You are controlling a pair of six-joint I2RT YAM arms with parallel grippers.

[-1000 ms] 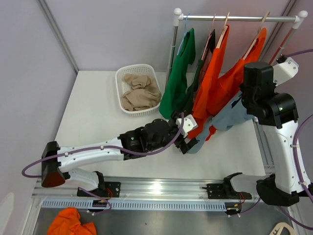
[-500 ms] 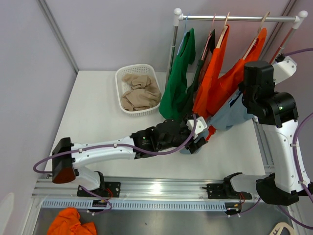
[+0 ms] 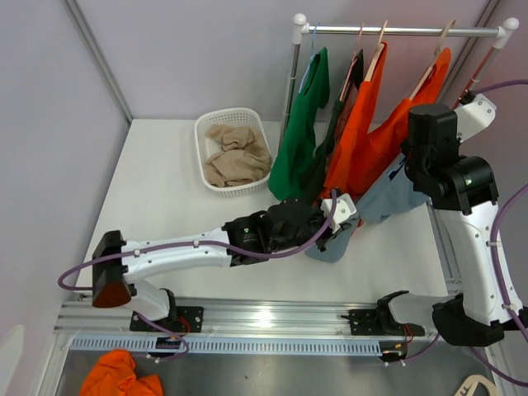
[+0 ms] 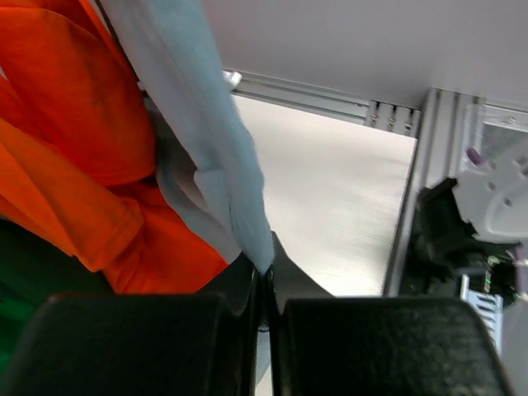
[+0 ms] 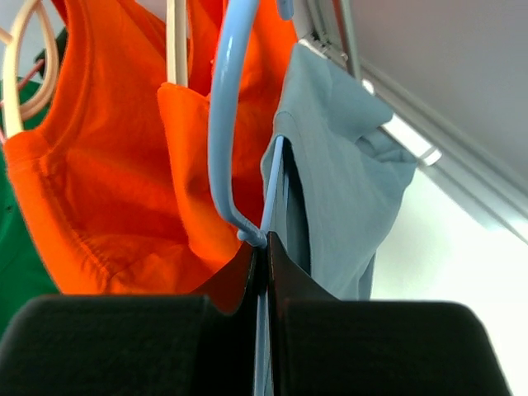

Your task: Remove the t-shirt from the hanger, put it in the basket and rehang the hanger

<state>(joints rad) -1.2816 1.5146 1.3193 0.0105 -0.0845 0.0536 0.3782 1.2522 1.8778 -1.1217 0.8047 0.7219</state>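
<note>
A light blue t-shirt [image 3: 386, 195] hangs on a light blue hanger [image 5: 221, 124], off the rail and low beside the orange shirts. My right gripper [image 5: 266, 247] is shut on the hanger's wire just below its hook, with the t-shirt [image 5: 346, 165] draped to the right of it. My left gripper [image 3: 342, 228] reaches under the clothes from the left. In the left wrist view its jaws [image 4: 266, 276] are shut on the lower edge of the t-shirt [image 4: 206, 124], which stretches up and away from them.
A clothes rail [image 3: 404, 31] at the back carries a green shirt [image 3: 301, 132], a dark one and orange shirts [image 3: 363, 124]. A white basket [image 3: 203, 144] with beige cloth stands at the back left. Orange cloth [image 3: 124, 375] lies below the table's front rail.
My left gripper has moved right, under the hanging clothes, and shut on the blue t-shirt's lower edge. The right arm has barely moved.
</note>
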